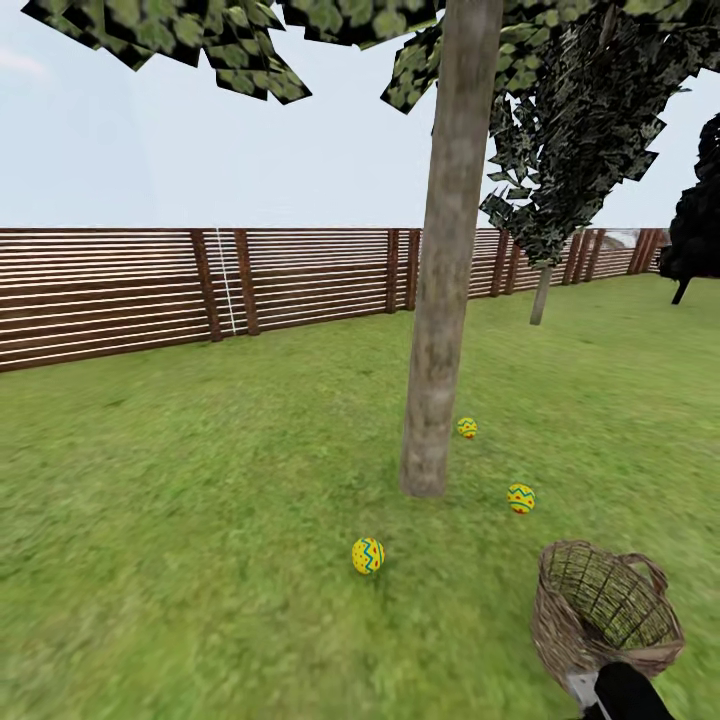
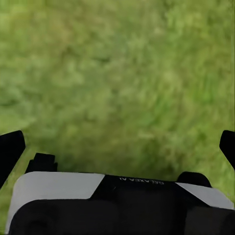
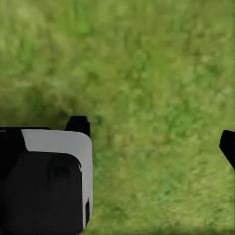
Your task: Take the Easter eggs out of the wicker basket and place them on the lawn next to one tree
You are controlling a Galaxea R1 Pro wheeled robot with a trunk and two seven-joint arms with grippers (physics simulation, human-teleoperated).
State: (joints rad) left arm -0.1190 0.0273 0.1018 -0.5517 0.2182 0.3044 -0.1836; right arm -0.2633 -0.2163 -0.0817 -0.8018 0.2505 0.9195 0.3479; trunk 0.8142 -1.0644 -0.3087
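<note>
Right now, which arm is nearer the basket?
Right, it seems. The right arm comes up to the near rim of the basket at the head view's lower right. The left gripper hangs open over grass, apparently away from it.

Tree (image 1: pixel 440 330) canopy cropped overhead
</note>
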